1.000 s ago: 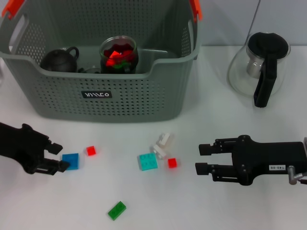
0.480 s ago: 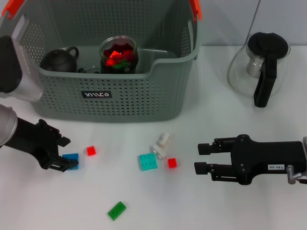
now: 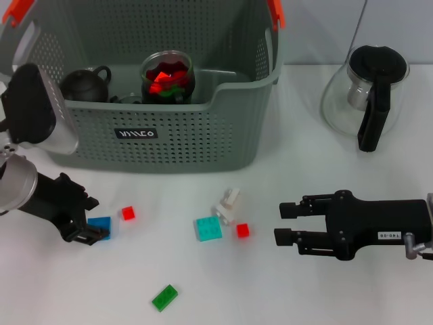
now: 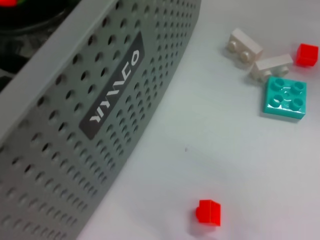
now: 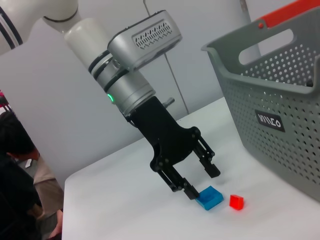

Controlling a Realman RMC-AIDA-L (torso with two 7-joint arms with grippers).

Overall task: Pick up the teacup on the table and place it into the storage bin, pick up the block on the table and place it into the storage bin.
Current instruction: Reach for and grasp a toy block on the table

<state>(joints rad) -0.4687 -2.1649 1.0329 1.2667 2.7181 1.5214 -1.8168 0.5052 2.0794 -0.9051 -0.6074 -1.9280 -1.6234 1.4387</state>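
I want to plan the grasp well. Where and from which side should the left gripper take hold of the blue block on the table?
Grip the blue block across two opposite flat side walls, coming from above. It lies flat and low on the table, so only its sides offer parallel faces. The open left gripper is already at it, one finger touching an edge; the small red block beside it lies apart, leaving room.

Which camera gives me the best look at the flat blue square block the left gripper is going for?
Right wrist view: the flat blue square block lies unobstructed, one finger of the open left gripper at its edge. Head view shows the block partly covered by that gripper. Left wrist view misses it entirely.
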